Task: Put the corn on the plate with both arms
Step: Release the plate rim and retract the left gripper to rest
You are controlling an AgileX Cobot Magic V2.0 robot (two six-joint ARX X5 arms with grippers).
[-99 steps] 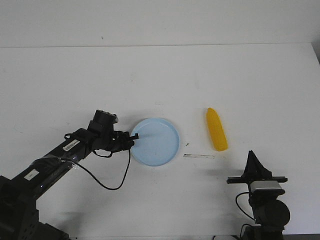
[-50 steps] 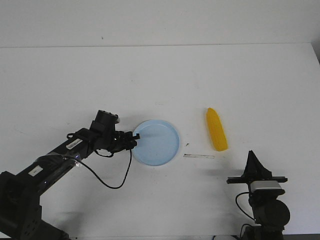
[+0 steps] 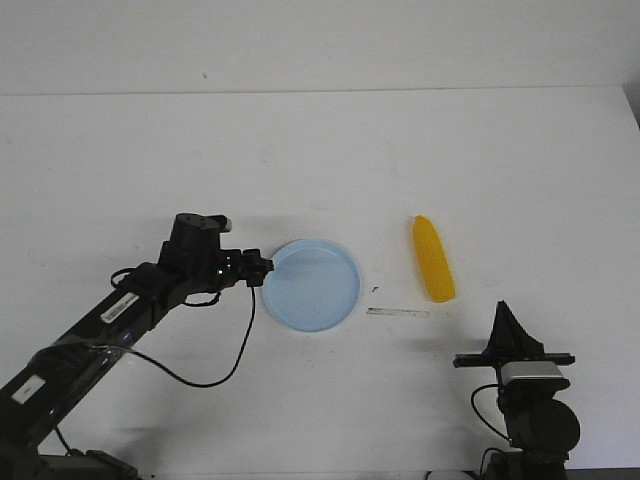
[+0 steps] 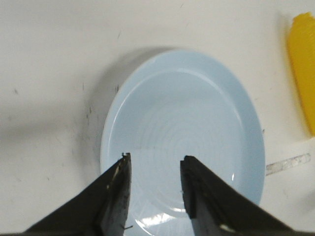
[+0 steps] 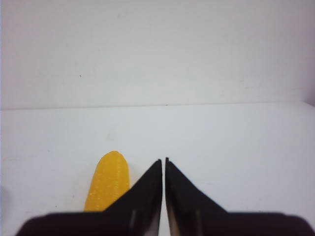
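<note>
The pale blue plate (image 3: 315, 290) lies flat near the middle of the table. My left gripper (image 3: 262, 267) hovers at its left rim. In the left wrist view the plate (image 4: 187, 113) fills the space under the left gripper (image 4: 156, 160), whose jaws stand open with nothing between them. The yellow corn (image 3: 433, 258) lies on the table to the right of the plate, apart from it, and shows at the edge of the left wrist view as well, corn (image 4: 302, 64). My right gripper (image 3: 503, 310) stays near the front edge, shut and empty (image 5: 164, 160), with the corn (image 5: 108, 182) just ahead of it and to its left.
A thin clear strip (image 3: 397, 312) lies on the white table between the plate and the corn. The table's far edge (image 3: 320, 92) meets a white wall. The left arm's black cable (image 3: 225, 365) loops over the table in front of the plate.
The left arm's wrist has lifted and its gripper has pulled back leftward to the plate's rim. The plate has stayed in place. The right arm and the corn have not moved.
</note>
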